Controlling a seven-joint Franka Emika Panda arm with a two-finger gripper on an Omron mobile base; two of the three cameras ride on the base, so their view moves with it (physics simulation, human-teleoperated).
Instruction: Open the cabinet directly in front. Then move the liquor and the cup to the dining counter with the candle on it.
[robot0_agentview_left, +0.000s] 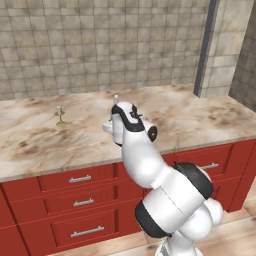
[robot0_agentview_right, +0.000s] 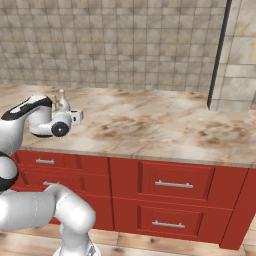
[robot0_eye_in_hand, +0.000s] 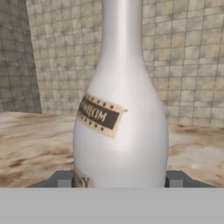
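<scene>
Marble counter (robot0_agentview_left: 200, 120) — liquor (robot0_eye_in_hand: 120, 131) upright

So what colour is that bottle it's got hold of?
Pale grey-white, with a dark, tan-edged label; the hand view shows the liquor best.

Even, soft light fills all three rendered views, bright without harshness and with no visible lamp. The marble bench (robot0_agentview_left: 210, 117) shows no clear cast shadows in either base view, and the white arm (robot0_agentview_left: 150, 165) shades gently toward grey on its underside. In the hand view the pale bottle (robot0_eye_in_hand: 122, 131) has a smooth gradient, lighter at frame centre and greyer toward its left edge, with no sharp glare. Textures are coarse: the wall tiles (robot0_agentview_right: 125, 45) look slightly blurred and the bottle's label is pixelated, its lettering barely legible. Straight lines stay straight at the edges.
</scene>
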